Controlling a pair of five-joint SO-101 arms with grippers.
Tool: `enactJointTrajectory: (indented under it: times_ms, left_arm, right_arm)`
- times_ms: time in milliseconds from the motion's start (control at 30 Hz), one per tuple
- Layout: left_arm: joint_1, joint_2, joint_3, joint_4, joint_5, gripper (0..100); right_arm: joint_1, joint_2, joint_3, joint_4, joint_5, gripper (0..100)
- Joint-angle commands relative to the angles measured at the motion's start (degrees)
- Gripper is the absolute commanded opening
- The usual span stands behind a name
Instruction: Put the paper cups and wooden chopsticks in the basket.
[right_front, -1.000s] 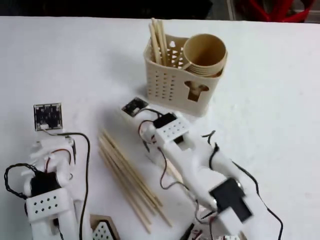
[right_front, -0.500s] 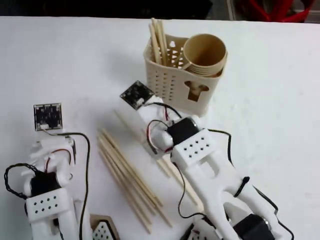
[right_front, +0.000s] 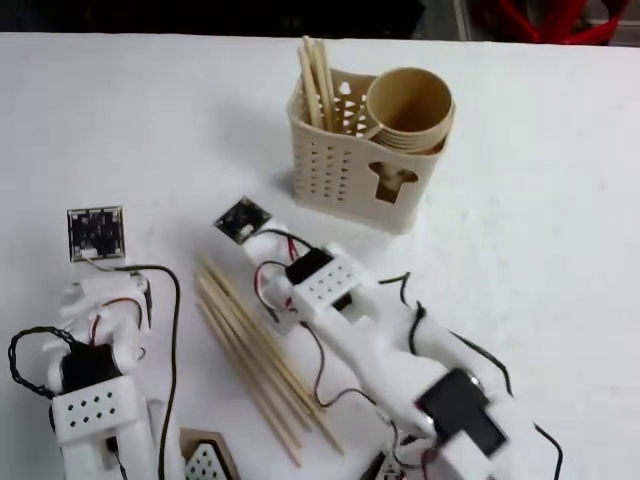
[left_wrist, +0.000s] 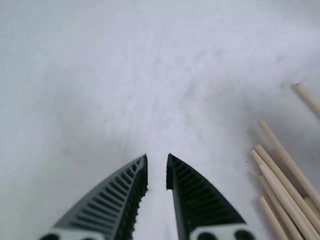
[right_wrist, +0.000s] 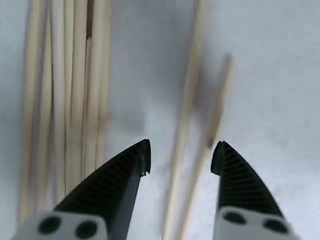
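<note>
1. The left arm (right_front: 90, 400), at 7 o'clock in the high view, was white plastic, with a block face pierced by rows of small round holes.
2. A black cable (right_front: 172, 330) looped along its side, and thin red wires ran beside a black motor housing (right_front: 85, 368).
3. A small black square board (right_front: 96, 231) sat at its front end.
4. The right arm (right_front: 370, 340), toward 6 o'clock, was white too, with a like perforated block, red and black wires, and a black motor (right_front: 460, 410).
5. Its front end bore a second black board (right_front: 241, 219).
6. In both wrist views the jaws were dark grey, tapered and ribbed inside, on white bases with dark round screw holes.
</note>
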Motion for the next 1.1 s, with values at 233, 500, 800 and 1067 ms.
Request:
enactJointTrajectory:
  times_ms: [233,500,800,1067]
  left_arm:
    - [-0.22,-0.92,-0.35,-1.49,-0.35,8]
    - [-0.22,-0.92,-0.35,-1.49,-0.35,8]
    - [-0.22,-0.92,-0.35,-1.49,-0.35,8]
    - [-0.22,-0.92,-0.35,-1.49,-0.35,8]
  right_arm:
    - [-0.4,10.77,-9.67,0.75,-0.79,0.7]
    - [-0.31,17.01,-17.93,8.13,-0.44,1.8]
    - [0.66,-1.27,-18.02,10.15,-0.79,1.8]
    - [5.41,-13.49,-18.37,9.89,-0.53,1.8]
